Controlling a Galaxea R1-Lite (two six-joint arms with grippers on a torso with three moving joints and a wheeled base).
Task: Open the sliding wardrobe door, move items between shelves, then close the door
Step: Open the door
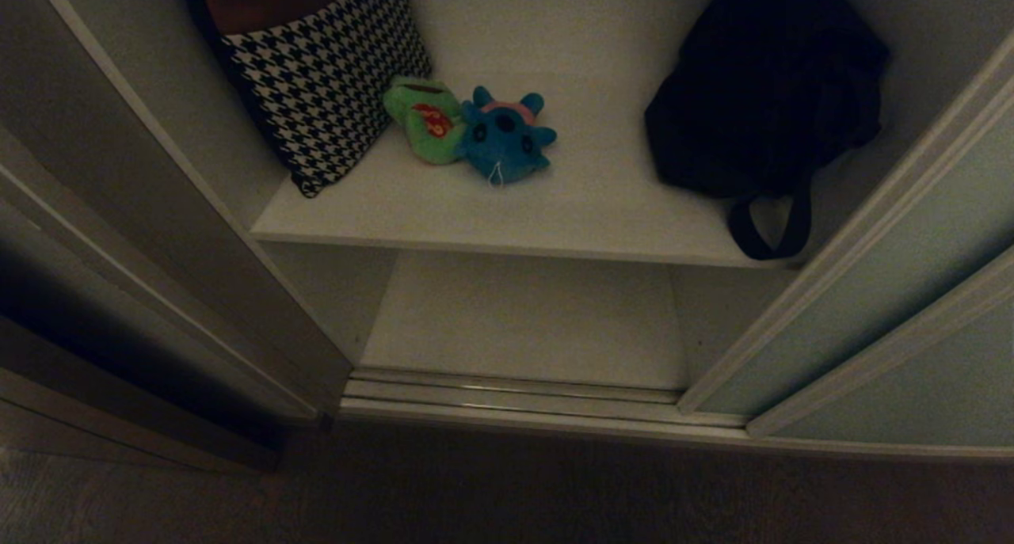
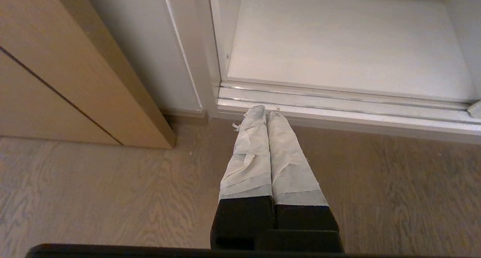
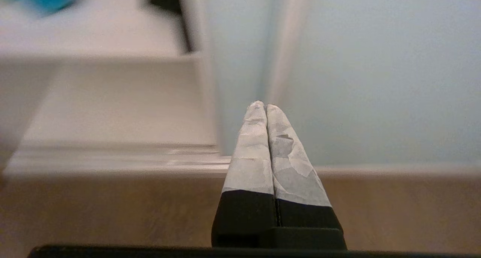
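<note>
**Wardrobe open, both toys on upper shelf**

A wood-grain floor [image 2: 112, 198] and a ribbed floor track [image 1: 507, 397] are seen in front of the open wardrobe. The sliding wardrobe door [image 1: 895, 291] is pushed to the right side. Two shelves are shown: the upper shelf [image 1: 570, 203] and, a step below, the lower shelf [image 1: 523, 314], bare. On the upper shelf a black bag [image 1: 760, 93] is leaned at the right and a houndstooth cushion [image 1: 325, 77] at the left. The green plush [image 1: 424, 120] and teal plush [image 1: 503, 140] are placed touching, just beside the houndstooth cushion. The left gripper [image 2: 266, 109] is held over the floor near the track, fingers pressed together, nothing held. The right gripper [image 3: 262, 104] is seen before the door panel, fingers together, empty.
</note>
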